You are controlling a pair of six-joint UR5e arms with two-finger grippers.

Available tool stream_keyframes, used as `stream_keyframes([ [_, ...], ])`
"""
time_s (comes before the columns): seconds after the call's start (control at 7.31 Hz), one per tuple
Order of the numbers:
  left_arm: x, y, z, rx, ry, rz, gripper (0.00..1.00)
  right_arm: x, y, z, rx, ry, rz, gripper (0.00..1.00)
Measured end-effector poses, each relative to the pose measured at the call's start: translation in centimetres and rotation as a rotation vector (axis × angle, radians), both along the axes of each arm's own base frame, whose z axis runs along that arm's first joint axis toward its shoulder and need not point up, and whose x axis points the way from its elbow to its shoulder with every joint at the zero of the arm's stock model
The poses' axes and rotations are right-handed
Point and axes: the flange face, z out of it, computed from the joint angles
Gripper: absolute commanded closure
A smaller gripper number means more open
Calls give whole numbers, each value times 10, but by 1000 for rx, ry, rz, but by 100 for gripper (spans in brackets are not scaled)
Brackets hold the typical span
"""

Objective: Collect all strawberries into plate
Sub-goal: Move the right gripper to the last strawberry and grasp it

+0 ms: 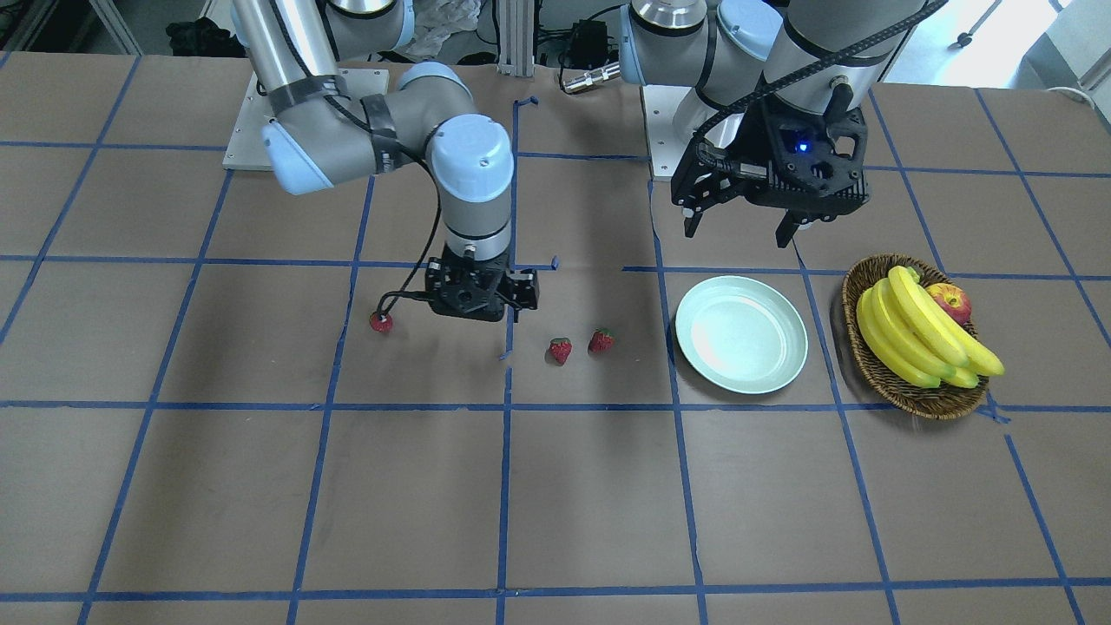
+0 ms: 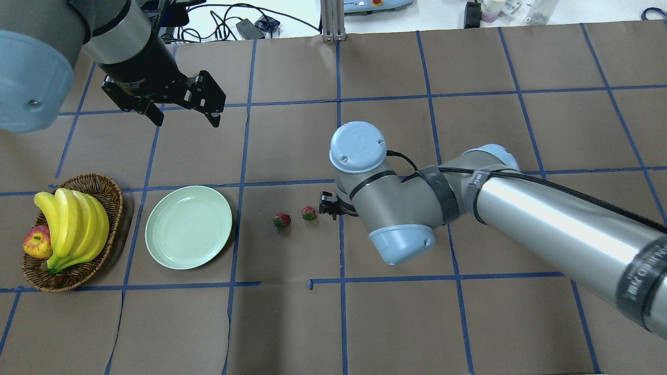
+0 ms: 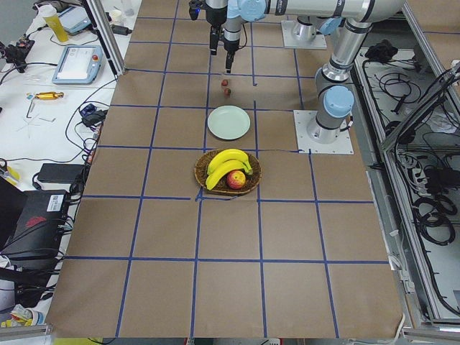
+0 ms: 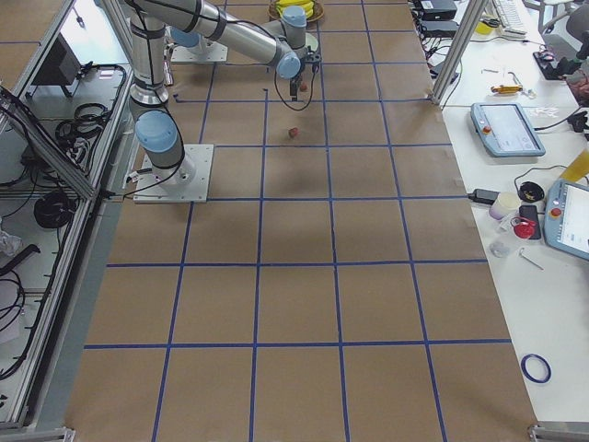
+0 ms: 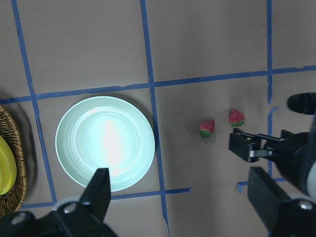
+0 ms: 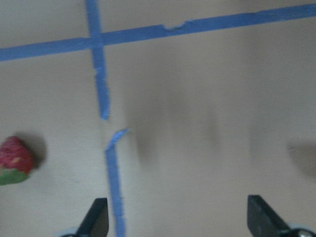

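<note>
Three red strawberries lie on the brown table: one point(image 1: 381, 322) apart, beside a cable of the right arm, and two close together point(image 1: 560, 350) point(image 1: 601, 340) nearer the pale mint plate point(image 1: 741, 333), which is empty. In the overhead view only the pair shows point(image 2: 282, 220) point(image 2: 309, 213); the arm hides the third. My right gripper point(image 1: 480, 312) hangs low between the lone strawberry and the pair, open and empty; its wrist view shows one strawberry point(image 6: 14, 155) at the left edge. My left gripper point(image 1: 746, 230) is open and empty, high, behind the plate point(image 5: 105, 143).
A brown wicker basket point(image 1: 877, 369) with bananas point(image 1: 920, 334) and a red-yellow apple point(image 1: 952, 302) stands just beyond the plate, away from the strawberries. Blue tape lines grid the table. The right arm's wrist point(image 2: 359, 148) hangs over the table's middle.
</note>
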Motion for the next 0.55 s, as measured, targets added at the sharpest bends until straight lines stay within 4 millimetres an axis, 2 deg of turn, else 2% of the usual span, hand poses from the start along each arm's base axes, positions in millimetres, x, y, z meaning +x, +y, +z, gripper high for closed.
stream_keyframes([
  [0.14, 0, 0, 0, 1, 0, 0, 0, -51, 0, -9, 9, 5, 44, 0],
  [0.27, 0, 0, -1, 2, 0, -1, 0, -90, -1, -18, 27, 7, 80, 0],
  [0.41, 0, -1, -1, 3, 0, 0, 0, -115, -3, -25, 44, 5, 103, 0],
  [0.55, 0, 0, -2, 4, 0, 1, 0, -125, -3, -29, 52, 1, 116, 39],
])
